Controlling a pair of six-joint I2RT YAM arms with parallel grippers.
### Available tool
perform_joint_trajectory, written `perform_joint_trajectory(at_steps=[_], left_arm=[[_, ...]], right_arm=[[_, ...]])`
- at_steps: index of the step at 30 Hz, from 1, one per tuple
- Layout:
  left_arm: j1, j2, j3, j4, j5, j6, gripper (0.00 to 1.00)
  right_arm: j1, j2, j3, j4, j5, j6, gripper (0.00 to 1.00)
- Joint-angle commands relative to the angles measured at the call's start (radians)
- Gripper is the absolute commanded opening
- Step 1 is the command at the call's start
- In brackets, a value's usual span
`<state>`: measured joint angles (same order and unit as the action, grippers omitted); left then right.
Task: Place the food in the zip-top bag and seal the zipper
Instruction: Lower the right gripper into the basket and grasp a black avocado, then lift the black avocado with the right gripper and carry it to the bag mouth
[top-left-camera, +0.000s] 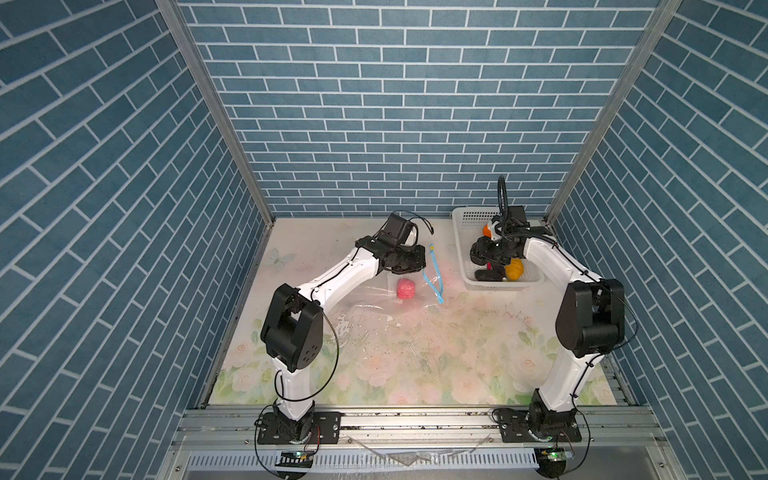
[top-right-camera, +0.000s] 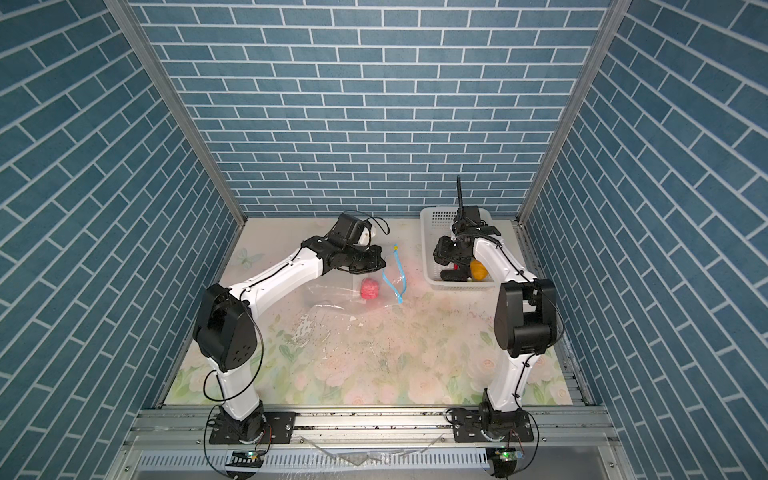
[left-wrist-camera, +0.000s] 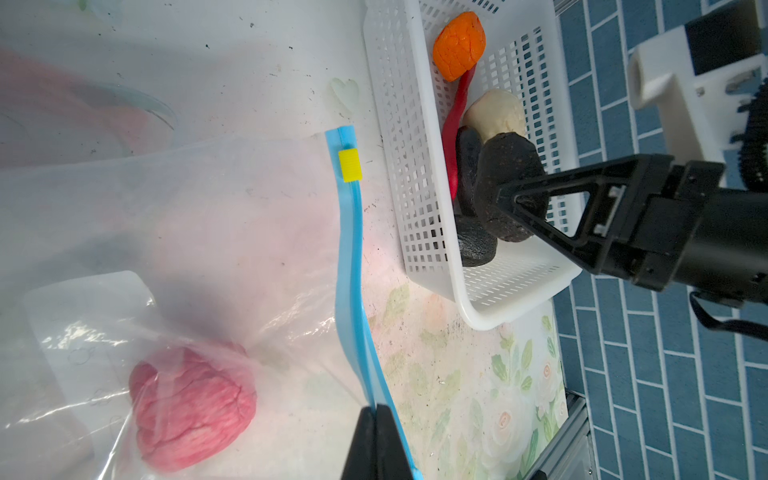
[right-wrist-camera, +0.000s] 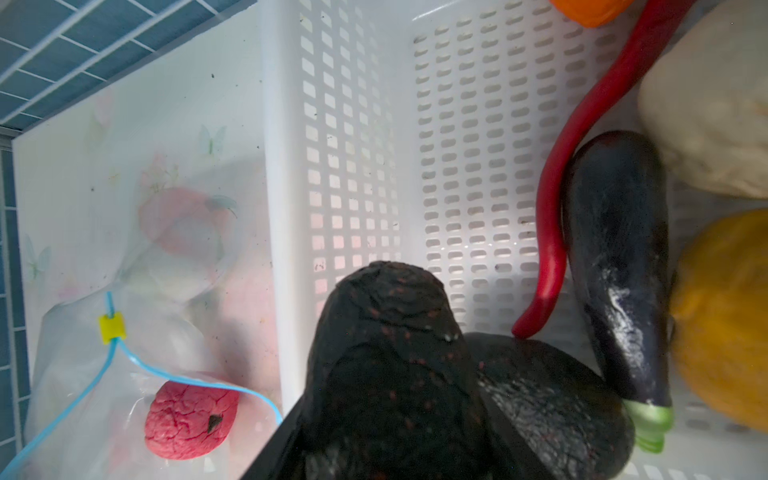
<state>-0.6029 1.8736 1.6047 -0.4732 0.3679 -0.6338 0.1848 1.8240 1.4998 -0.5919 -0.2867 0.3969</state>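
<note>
The clear zip-top bag (top-left-camera: 370, 301) lies flat left of centre with a pink lump (top-left-camera: 406, 288) (left-wrist-camera: 191, 407) of the food inside. Its light-blue zipper (left-wrist-camera: 347, 249) stands parted, the yellow slider (left-wrist-camera: 349, 165) at the far end. My left gripper (left-wrist-camera: 376, 409) is shut on one lip of that zipper strip. My right gripper (left-wrist-camera: 513, 201) is over the white basket (left-wrist-camera: 399, 124), shut on a black lump (left-wrist-camera: 498, 166) (right-wrist-camera: 386, 332). In the basket lie an orange lump (left-wrist-camera: 459, 45), a red chili (right-wrist-camera: 582, 145), a cream lump (left-wrist-camera: 494, 112), a dark eggplant (right-wrist-camera: 619, 270), a yellow-brown lump (right-wrist-camera: 723, 316) and another black lump (right-wrist-camera: 552, 403).
The basket (top-left-camera: 465, 232) stands at the back right, close to the wall and just right of the bag's mouth. A floral mat (top-left-camera: 415, 365) covers the table toward the front, with both arm bases on the front rail.
</note>
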Motion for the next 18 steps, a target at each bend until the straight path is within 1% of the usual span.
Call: perform_joint_trajectory(at_steps=[1, 8, 13, 18], left_arm=[[-0.009, -0.03, 0.002, 0.004, 0.001, 0.002, 0.01], [-0.009, -0.034, 0.011, -0.001, 0.002, 0.002, 0.01], [-0.009, -0.045, 0.011, -0.005, -0.001, 0.006, 0.01], [-0.01, -0.057, 0.012, -0.01, -0.009, 0.008, 0.01]], right_arm=[[0.009, -0.076, -0.068, 0.075, -0.069, 0.051, 0.47], [0.069, -0.132, -0.148, 0.108, -0.087, 0.054, 0.46], [0.12, -0.126, -0.162, 0.126, -0.098, 0.056, 0.45], [0.155, -0.122, -0.181, 0.184, -0.101, 0.065, 0.44]])
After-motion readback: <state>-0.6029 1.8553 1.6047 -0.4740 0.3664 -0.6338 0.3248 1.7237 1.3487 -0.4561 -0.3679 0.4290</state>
